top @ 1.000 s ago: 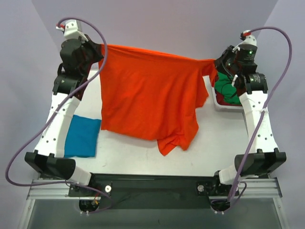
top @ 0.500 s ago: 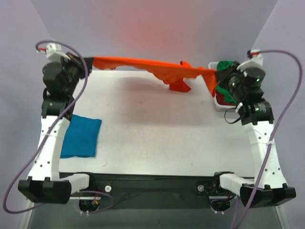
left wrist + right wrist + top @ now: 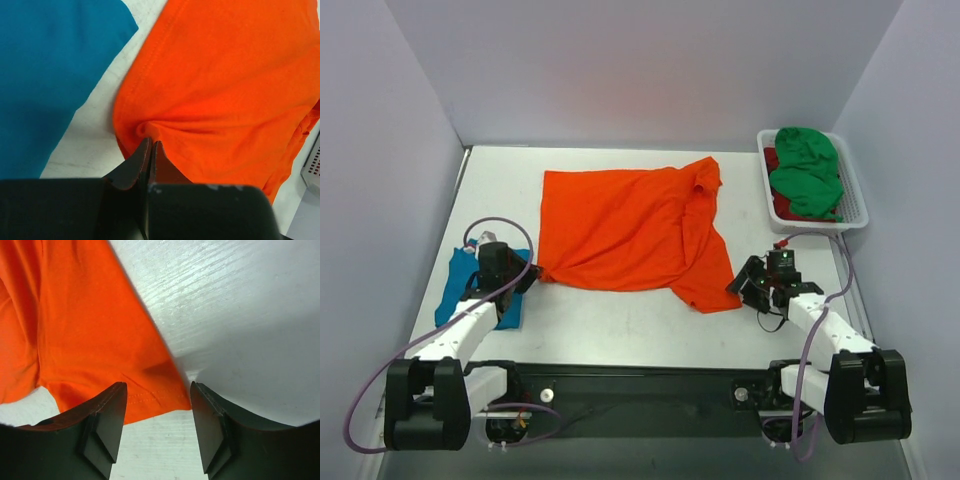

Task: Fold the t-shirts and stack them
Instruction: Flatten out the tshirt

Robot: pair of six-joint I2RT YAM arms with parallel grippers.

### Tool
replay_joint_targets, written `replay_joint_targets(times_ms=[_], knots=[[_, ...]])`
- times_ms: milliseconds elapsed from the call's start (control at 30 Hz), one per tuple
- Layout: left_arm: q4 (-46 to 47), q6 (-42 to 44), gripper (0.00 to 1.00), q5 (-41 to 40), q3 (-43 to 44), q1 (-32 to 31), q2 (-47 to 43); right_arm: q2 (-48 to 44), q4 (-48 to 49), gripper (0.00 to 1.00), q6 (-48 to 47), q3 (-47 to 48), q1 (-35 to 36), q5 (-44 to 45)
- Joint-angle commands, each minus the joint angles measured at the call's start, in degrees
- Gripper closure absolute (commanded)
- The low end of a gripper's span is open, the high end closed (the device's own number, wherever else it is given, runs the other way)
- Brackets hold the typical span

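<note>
The bright orange t-shirt [image 3: 625,230] lies spread on the table, with one sleeve bunched at its far right. My left gripper [image 3: 529,273] is shut on its near-left corner; in the left wrist view the cloth [image 3: 225,75] puckers into the closed tips of that gripper [image 3: 151,143]. My right gripper [image 3: 744,282] stands open at the shirt's near-right corner. In the right wrist view the hem corner [image 3: 150,400] lies flat on the table between that gripper's [image 3: 157,386] spread fingers. A folded teal t-shirt [image 3: 453,287] lies at the near left, partly under my left arm.
A white slatted basket [image 3: 856,196] stands at the far right and holds a green t-shirt [image 3: 807,170] over a dark red one [image 3: 772,160]. Grey walls close in the table on three sides. The black rail with the arm bases [image 3: 640,385] runs along the near edge.
Both arms came down and toward the near edge, and the orange t-shirt went from hanging stretched in the air to lying flat. My right gripper opened and let go of its corner.
</note>
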Motion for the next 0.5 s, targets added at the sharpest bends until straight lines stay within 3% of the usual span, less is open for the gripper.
replay_joint_targets(times_ms=[0, 167, 267, 467], knots=[[8.2, -0.3, 1.0, -1.0, -0.5, 0.2, -1.2, -2.0, 5.4, 0.44, 1.9, -0.5, -0.4, 0.2], [5.7, 0.5, 1.0, -2.1, -1.2, 0.2, -2.8, -3.8, 3.8, 0.42, 2.6, 0.9, -0.6, 5.6], [3.5, 1.4, 1.0, -4.2, -0.5, 0.2, -3.6, 0.0, 3.8, 0.43, 0.4, 6.0, -0.6, 9.4], [1.2, 1.5, 1.0, -3.4, 0.2, 0.2, -4.4, 16.6, 4.1, 0.5, -3.9, 21.9, -0.1, 8.0]])
